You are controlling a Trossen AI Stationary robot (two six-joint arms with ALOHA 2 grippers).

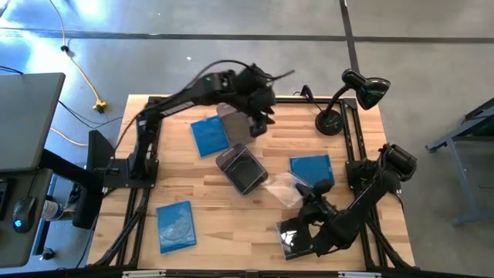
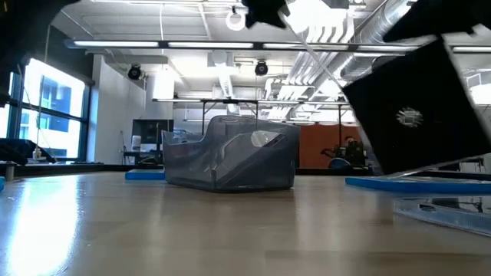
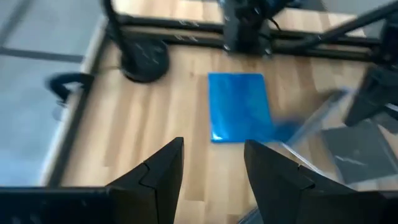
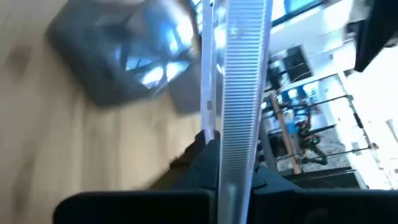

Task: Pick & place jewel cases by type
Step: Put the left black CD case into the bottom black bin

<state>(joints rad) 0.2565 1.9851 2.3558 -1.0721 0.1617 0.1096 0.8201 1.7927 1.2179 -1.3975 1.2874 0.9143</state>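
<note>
In the high view my left gripper (image 1: 258, 123) hovers open over the table's far middle, beside a grey-faced jewel case (image 1: 231, 120). Its wrist view shows the open fingers (image 3: 211, 146) above a blue case (image 3: 239, 106). Blue cases lie flat on the table at far centre (image 1: 208, 137), right (image 1: 311, 168) and near left (image 1: 175, 225). My right gripper (image 1: 307, 228), just right of the table's middle, is shut on a black-faced case (image 1: 289, 239). In the low view that case (image 2: 422, 107) looms tilted. A clear case (image 2: 445, 211) lies flat by it. My right gripper pinches the black-faced case between its two fingers (image 4: 199, 155) at one edge (image 4: 239, 124). The case stands edge-on out from the fingers. In the low view it is tilted and seems raised off the table.
A smoky-grey tub (image 1: 241, 168) stands at the table's middle, also seen in the low view as the tub (image 2: 230, 153). A black desk lamp (image 1: 332, 120) stands at the far right corner. Dark arm frames line the left and right edges.
</note>
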